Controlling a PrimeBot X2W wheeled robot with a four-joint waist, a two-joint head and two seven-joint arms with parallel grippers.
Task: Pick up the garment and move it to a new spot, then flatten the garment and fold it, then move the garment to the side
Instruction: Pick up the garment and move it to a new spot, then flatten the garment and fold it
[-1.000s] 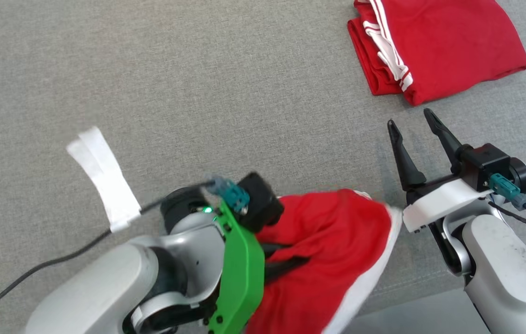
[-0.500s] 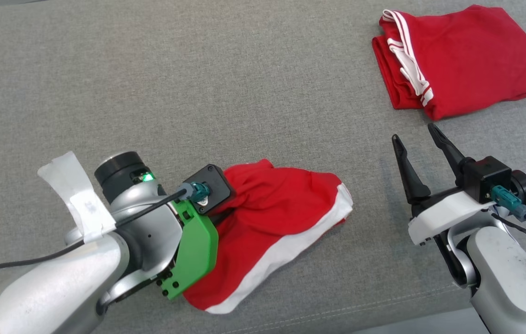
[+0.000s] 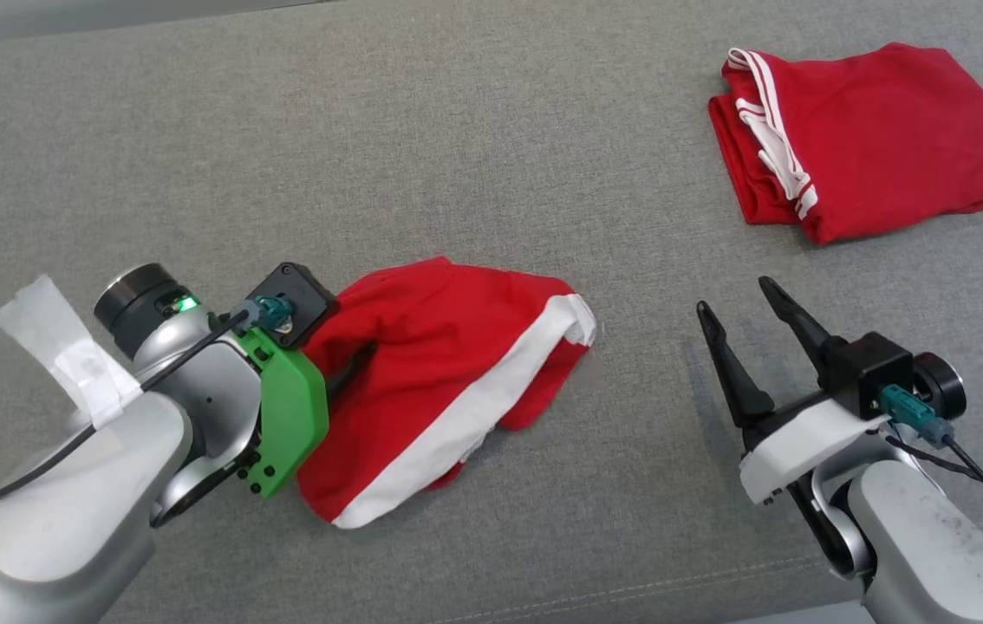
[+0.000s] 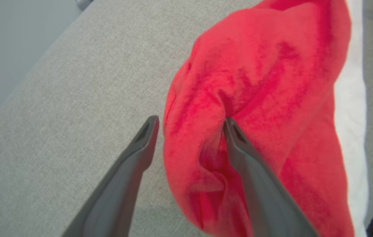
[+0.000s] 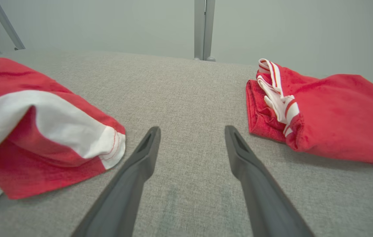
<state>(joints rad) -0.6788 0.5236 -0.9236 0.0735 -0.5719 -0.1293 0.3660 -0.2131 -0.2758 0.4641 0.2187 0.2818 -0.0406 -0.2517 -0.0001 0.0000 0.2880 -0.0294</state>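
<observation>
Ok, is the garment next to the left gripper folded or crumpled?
Crumpled. The red garment lies in a rumpled heap on the grey surface, deeply creased, its white band running crookedly across it.

Grey woven fabric surface (image 3: 474,130), plain pale grey wall (image 5: 107,26) behind, upright metal post (image 5: 203,29), slanted metal bar (image 5: 6,26)

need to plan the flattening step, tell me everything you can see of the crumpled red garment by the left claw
The garment is soft red cloth, knit by its look, with a broad white band along one edge. It lies crumpled and bunched, not spread flat, on the grey fabric surface. The open left claw straddles a raised fold at its left side, one finger pressed against the cloth.
</observation>
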